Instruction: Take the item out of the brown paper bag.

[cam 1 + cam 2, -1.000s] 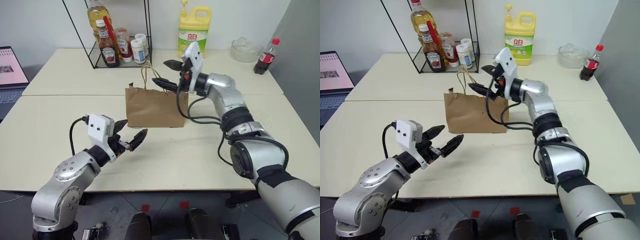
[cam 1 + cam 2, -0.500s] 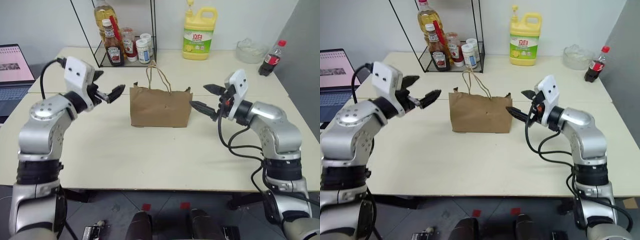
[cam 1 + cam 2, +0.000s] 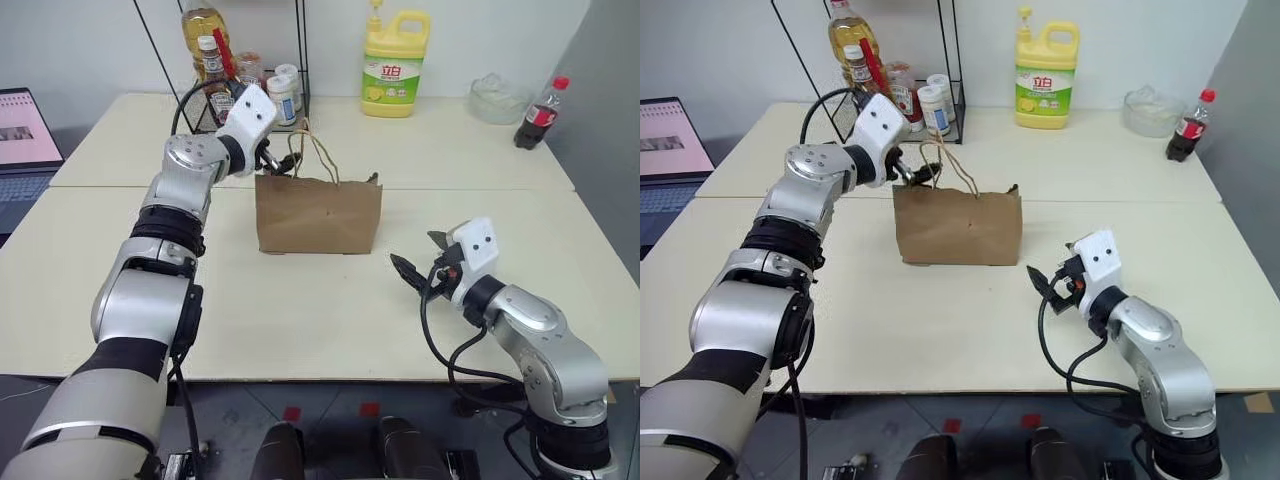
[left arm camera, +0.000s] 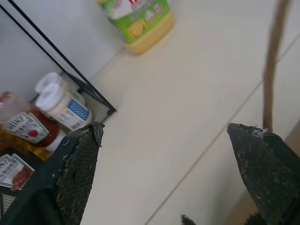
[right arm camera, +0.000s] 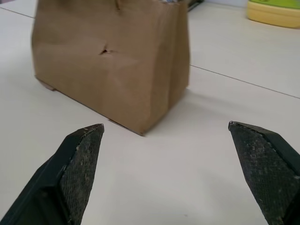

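Brown paper bag stands upright mid-worktop, its contents unseen—so the left gripper, jaws wide and empty at the cord handles, is best eased into the mouth while the right gripper—also wide, empty—steadies the bag.

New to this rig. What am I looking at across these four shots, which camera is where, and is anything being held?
It is a humanoid robot with two silver arms, each ending in a gripper of two black fingers. Two pictures come from its head, looking down over a cream table. The other two come from cameras on each wrist, looking out between that gripper's fingers.

A brown paper bag stands upright on the table. The left gripper is up by the bag's handles, open. The right gripper is beside the bag and apart from it, open. Neither holds anything.

At the back: a wire rack of sauce bottles, a yellow detergent jug, a cola bottle.
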Tool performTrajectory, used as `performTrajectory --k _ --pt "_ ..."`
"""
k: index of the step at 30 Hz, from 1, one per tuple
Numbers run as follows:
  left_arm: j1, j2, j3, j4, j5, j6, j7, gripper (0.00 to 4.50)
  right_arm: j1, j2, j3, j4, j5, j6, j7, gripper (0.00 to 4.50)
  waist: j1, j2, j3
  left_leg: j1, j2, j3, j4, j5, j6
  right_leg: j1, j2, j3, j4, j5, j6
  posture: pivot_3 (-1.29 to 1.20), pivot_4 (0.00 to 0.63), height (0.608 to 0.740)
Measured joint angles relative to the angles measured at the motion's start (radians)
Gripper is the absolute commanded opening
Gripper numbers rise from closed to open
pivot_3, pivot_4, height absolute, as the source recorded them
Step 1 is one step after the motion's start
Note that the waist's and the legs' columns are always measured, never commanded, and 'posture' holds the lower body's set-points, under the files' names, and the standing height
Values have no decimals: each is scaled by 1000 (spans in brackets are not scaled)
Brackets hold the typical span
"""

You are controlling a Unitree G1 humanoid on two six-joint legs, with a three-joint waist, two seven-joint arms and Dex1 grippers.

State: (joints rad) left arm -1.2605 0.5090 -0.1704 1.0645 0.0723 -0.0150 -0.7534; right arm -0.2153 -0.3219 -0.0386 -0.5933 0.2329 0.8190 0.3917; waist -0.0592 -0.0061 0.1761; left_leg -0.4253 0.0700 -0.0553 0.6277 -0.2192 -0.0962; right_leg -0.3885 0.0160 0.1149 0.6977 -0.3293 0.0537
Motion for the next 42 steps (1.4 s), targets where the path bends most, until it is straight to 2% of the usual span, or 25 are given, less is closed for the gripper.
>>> performTrajectory --k 4,11,16,23,28,34,39,42 --pt "21 34 -1 -50 8 45 -154 4500 -1 -3 0 4 6 -3 -10 4464 0 -1 0 0 0 0 0 0 0 0 0 0 0 0 0 0 150 740" --pt "233 116 4 -461 -34 235 -332 4500 -42 -16 -6 86 23 -41 -4 4464 1 0 0 0 0 0 1 0 0 1 0 0 0 0 0 0 150 740" --pt "415 180 11 -809 -82 436 -372 4500 -73 -37 -9 171 25 -90 19 4464 2 0 0 1 1 0 1 0 0 2 -1 0 1 0 0 0 150 740" --pt "627 245 45 -1173 -147 663 -336 4500 -92 -69 -14 266 26 -153 51 4464 2 -1 0 1 1 -1 2 0 1 2 0 0 1 0 0 0 150 740" --pt "742 256 76 -1339 -187 777 -284 4500 -91 -75 -18 286 26 -169 62 4464 2 -1 0 2 1 0 2 0 1 3 0 0 2 0 0 0 150 740" --pt "865 327 55 -1486 -227 860 -273 4500 -77 -78 -18 286 26 -178 66 4464 3 -1 0 2 1 0 2 0 1 3 0 0 1 0 0 0 150 740" --pt "850 389 35 -1499 -231 856 -288 4500 -71 -93 -18 287 26 -185 74 4464 3 -1 1 3 1 0 2 0 1 3 0 0 1 0 0 0 150 740" --pt "811 448 35 -1497 -249 731 -367 4500 -68 -100 -19 288 26 -193 85 4464 4 -2 1 3 1 0 1 0 1 3 0 0 1 0 0 0 150 740"
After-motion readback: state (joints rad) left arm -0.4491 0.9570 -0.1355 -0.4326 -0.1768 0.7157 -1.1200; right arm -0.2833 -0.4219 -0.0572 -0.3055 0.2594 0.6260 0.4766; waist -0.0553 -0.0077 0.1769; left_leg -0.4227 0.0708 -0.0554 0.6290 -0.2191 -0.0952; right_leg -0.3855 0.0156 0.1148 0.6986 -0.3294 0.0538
